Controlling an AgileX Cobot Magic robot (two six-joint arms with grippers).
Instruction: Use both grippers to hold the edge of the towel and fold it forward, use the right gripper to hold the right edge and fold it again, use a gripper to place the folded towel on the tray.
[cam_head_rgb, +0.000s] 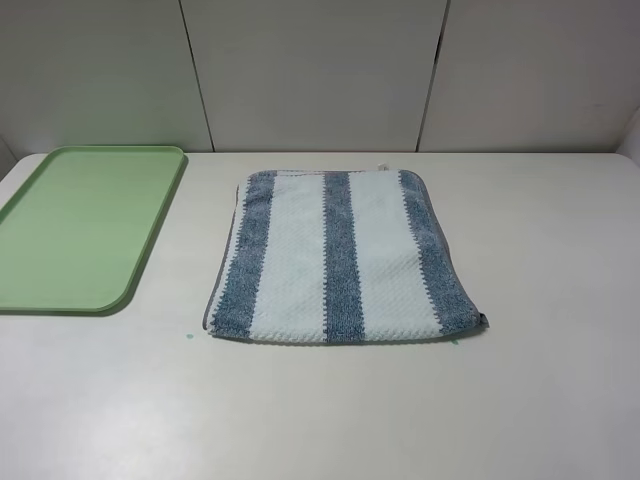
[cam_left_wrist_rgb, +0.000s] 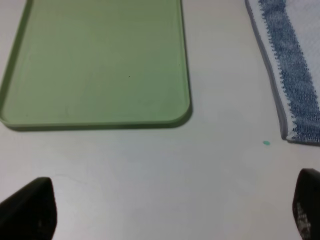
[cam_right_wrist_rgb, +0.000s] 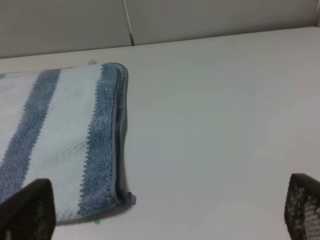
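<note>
The towel (cam_head_rgb: 340, 257), striped dusty blue and pale white, lies flat on the white table, folded into a doubled layer with a thin grey hem. Its left edge (cam_left_wrist_rgb: 290, 75) shows in the left wrist view and its right edge (cam_right_wrist_rgb: 75, 145) in the right wrist view. To its left lies the pale-green tray (cam_head_rgb: 80, 225), bare, also seen close up (cam_left_wrist_rgb: 100, 60). Neither arm appears in the exterior high view. My left gripper (cam_left_wrist_rgb: 175, 210) is open above bare table in front of the tray. My right gripper (cam_right_wrist_rgb: 165, 215) is open beside the towel's near right corner. Neither holds anything.
The white table (cam_head_rgb: 540, 380) runs to a grey panelled wall (cam_head_rgb: 320, 70) at the back. A tiny green speck (cam_left_wrist_rgb: 266, 143) lies on the table by the towel's near left corner.
</note>
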